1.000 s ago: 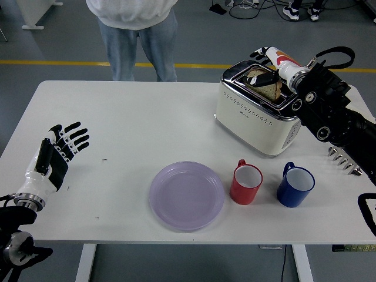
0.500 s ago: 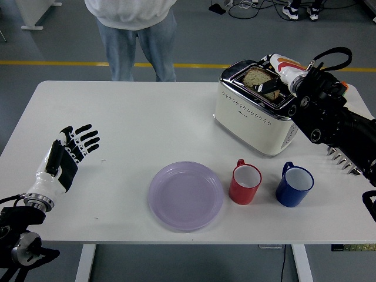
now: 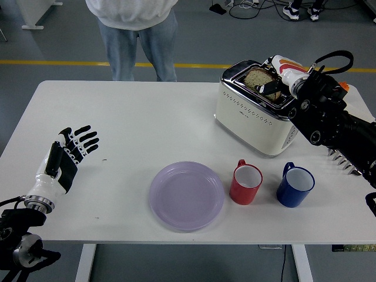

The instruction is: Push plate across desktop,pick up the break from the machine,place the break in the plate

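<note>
While the right hand (image 3: 275, 75) reaches in from the upper right of the frame and sits over the top of the cream toaster (image 3: 257, 108), its dark fingers (image 3: 269, 89) curl down onto the bread slice (image 3: 256, 78) that stands up out of the slot. The fingers look closed on the slice, thumb visible in front of it, which fits the pick-up step of the task; whether the grip is firm cannot be told from this angle. The slice is upright and not yet clear of the slot, so the lift seems barely begun.

Lower centre in the frame lies the lilac plate (image 3: 187, 195), empty, well apart from the toaster and close to the table's near edge. Its spot there suits the drop-off: the arm would only have to swing down and left to reach it. Just to the plate's right stands a red mug (image 3: 245, 183), and beside that a blue mug (image 3: 295, 186), both between the toaster and the near edge, so a carried slice has to pass above or around them.

At the lower left the left hand (image 3: 66, 157) hovers over the white table (image 3: 117, 123) with its fingers spread and nothing in them, well away from the plate, apparently idle.

At the far side, top of the frame, a person (image 3: 134, 29) in jeans and a pale top stands by the table; no hands of theirs show.
</note>
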{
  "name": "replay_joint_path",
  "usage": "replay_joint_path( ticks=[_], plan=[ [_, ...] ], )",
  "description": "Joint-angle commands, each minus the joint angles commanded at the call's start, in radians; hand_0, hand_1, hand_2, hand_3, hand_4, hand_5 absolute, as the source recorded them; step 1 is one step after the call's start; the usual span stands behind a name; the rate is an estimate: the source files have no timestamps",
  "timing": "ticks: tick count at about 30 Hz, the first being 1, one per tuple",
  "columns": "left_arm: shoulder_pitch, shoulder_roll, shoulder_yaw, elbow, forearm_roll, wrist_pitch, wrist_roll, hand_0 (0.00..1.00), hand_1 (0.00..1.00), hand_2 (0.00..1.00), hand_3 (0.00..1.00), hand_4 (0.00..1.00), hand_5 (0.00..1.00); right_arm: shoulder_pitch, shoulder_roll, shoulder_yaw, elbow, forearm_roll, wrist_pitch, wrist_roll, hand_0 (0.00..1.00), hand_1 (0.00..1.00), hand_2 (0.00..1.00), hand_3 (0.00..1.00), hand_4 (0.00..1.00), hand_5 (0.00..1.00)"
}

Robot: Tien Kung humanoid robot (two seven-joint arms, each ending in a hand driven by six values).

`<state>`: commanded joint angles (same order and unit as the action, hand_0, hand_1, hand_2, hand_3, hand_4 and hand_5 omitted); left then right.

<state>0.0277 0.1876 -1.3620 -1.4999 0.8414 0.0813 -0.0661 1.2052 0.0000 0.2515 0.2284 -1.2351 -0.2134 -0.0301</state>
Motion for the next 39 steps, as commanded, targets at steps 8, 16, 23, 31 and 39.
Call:
replay_joint_path(
  ticks=[8,16,23,31,39],
  plan=[
    [0.001,0.001,0.004,-0.001,-0.006,0.002,-0.013,0.771,0.718,0.699,0.689,0.432,0.998,-0.004,0.000,-0.063,-0.008,0.050,-0.040,0.003,0.357,0.422,0.455,0.505,0.686,0.149],
    [-0.003,0.003,0.001,-0.001,-0.007,0.005,-0.018,0.770,0.708,0.693,0.682,0.428,0.998,0.002,0.000,-0.079,-0.003,0.044,-0.076,0.006,0.263,0.327,0.423,0.465,0.581,0.025],
    [-0.006,-0.001,0.000,-0.001,-0.014,0.017,-0.042,0.770,0.702,0.683,0.670,0.417,0.998,0.000,0.000,-0.034,0.021,-0.015,-0.114,-0.005,0.227,0.302,0.398,0.464,0.537,0.002],
    [-0.007,0.004,-0.002,-0.007,-0.019,0.027,-0.058,0.770,0.695,0.678,0.667,0.415,0.998,-0.021,0.000,0.201,0.133,-0.252,-0.158,-0.041,0.217,0.284,0.390,0.467,0.475,0.002],
    [0.001,0.009,-0.017,-0.018,-0.018,0.028,-0.058,0.770,0.695,0.675,0.661,0.411,0.997,-0.055,-0.060,0.470,0.294,-0.483,-0.141,-0.119,0.180,0.224,0.350,0.454,0.452,0.002]
  ],
)
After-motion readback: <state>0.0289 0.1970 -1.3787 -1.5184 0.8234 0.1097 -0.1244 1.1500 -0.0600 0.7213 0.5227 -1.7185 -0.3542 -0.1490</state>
